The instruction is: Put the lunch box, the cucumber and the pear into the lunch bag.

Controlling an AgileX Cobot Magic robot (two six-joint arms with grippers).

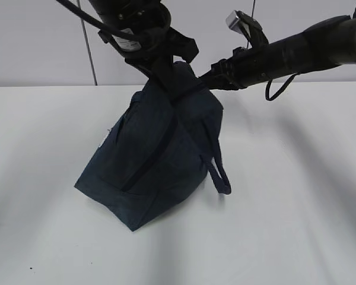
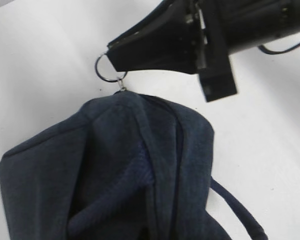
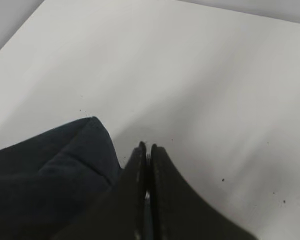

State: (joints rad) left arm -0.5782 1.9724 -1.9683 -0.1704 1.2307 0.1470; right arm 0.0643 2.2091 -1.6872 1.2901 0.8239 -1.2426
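Note:
The dark navy lunch bag (image 1: 160, 160) stands tilted on the white table, its top pulled up to a peak. My left gripper (image 1: 166, 80) comes from above and is shut on the fabric at that peak; its jaws are hidden behind cloth in the left wrist view, where the bag (image 2: 115, 170) fills the lower half. My right gripper (image 1: 205, 81) reaches in from the right and is shut on the zipper's metal ring pull (image 2: 106, 68), its tip (image 2: 112, 52) just above the bag's top. In the right wrist view its jaws (image 3: 146, 146) are pressed together beside the bag (image 3: 45, 170). Lunch box, cucumber and pear are out of view.
A loop handle (image 1: 221, 175) hangs off the bag's right side onto the table and also shows in the left wrist view (image 2: 240, 210). The white table (image 1: 296, 208) stretches all round the bag, with a grey wall behind it.

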